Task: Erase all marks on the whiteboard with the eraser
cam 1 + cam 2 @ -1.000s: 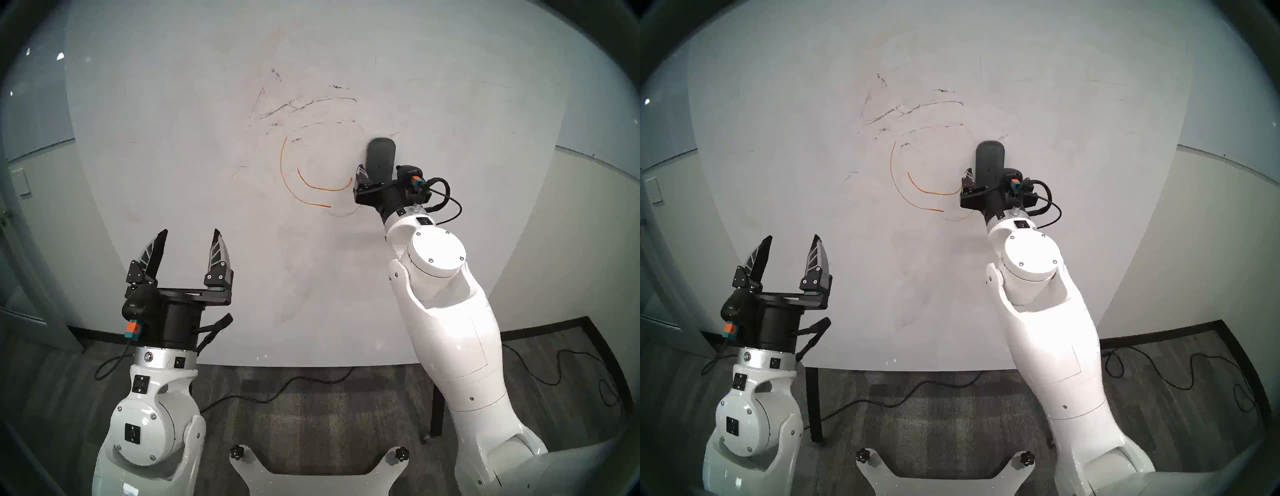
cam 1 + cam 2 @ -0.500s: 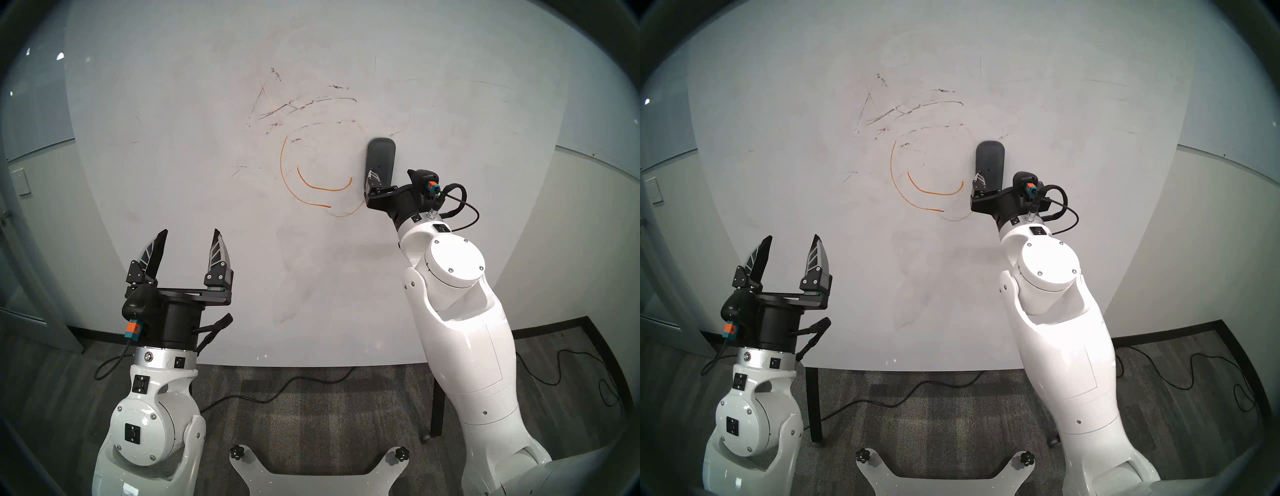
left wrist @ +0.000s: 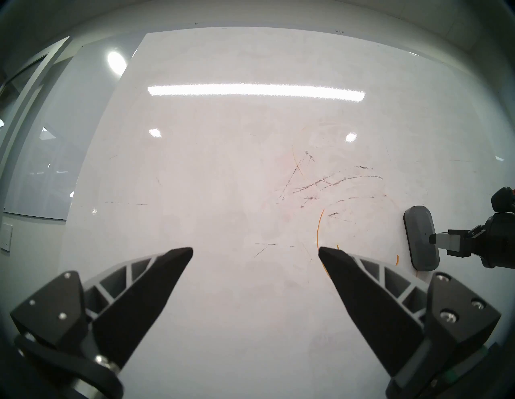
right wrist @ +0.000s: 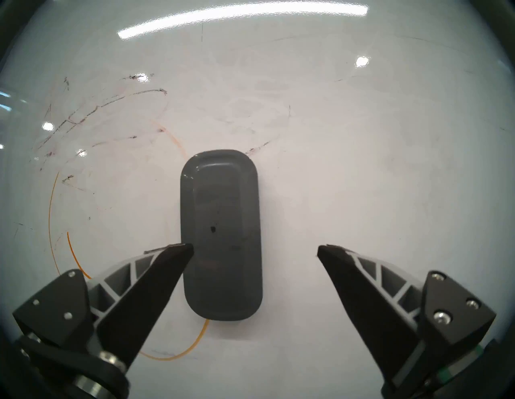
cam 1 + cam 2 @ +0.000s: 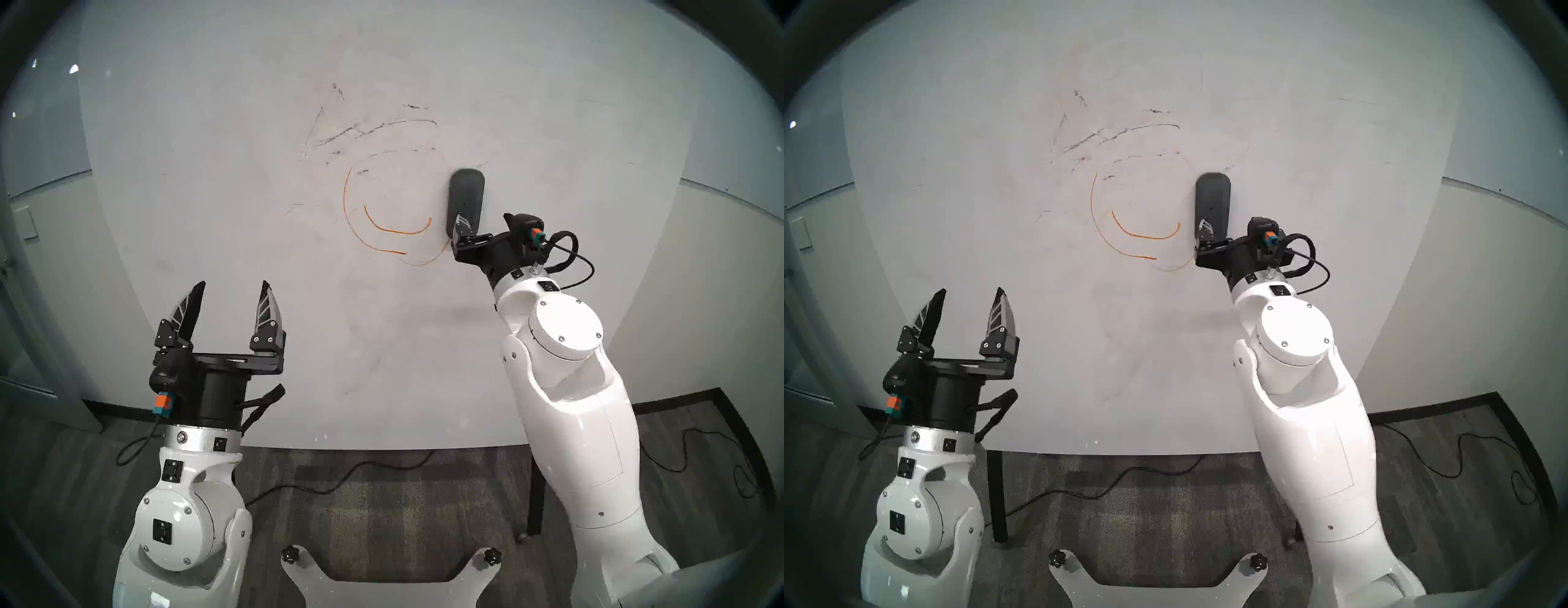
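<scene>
The eraser sticks to the whiteboard by itself, and no gripper holds it.

The dark grey eraser [image 4: 221,236] stands upright, flat on the whiteboard [image 5: 212,212], just right of the orange smiley lines [image 5: 396,231]. The right gripper [image 4: 255,249] is wide open in front of the eraser's lower half; its left finger [image 4: 156,275] looks very near the eraser's edge and its right finger is well apart from it. Scratchy black marks [image 5: 373,129] sit higher up, left of the eraser. The left gripper [image 5: 231,286] is wide open too, holds nothing, and hangs low on the left, away from the marks.
</scene>
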You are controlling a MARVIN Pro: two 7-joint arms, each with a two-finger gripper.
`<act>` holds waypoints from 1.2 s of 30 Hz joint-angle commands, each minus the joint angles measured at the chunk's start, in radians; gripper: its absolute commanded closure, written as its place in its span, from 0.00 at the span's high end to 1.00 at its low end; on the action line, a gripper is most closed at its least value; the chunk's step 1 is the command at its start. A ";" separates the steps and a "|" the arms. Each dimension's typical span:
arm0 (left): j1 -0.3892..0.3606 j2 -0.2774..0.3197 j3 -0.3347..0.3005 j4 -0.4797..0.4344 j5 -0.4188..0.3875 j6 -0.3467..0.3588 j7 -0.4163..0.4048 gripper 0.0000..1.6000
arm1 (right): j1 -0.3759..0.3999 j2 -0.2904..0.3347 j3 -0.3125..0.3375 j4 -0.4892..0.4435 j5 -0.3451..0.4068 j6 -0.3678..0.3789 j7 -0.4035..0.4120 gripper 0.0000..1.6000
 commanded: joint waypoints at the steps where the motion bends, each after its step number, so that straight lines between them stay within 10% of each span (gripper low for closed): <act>1: -0.001 0.001 -0.002 -0.023 -0.002 -0.002 -0.001 1.00 | 0.032 -0.021 -0.028 -0.007 -0.017 -0.004 -0.012 1.00; 34: -0.001 0.001 -0.001 -0.023 -0.002 -0.003 -0.001 1.00 | 0.159 -0.117 -0.116 0.163 -0.133 -0.017 -0.147 1.00; 36: -0.001 0.001 -0.002 -0.023 -0.002 -0.003 -0.001 1.00 | 0.164 -0.123 -0.116 0.174 -0.137 -0.018 -0.156 0.57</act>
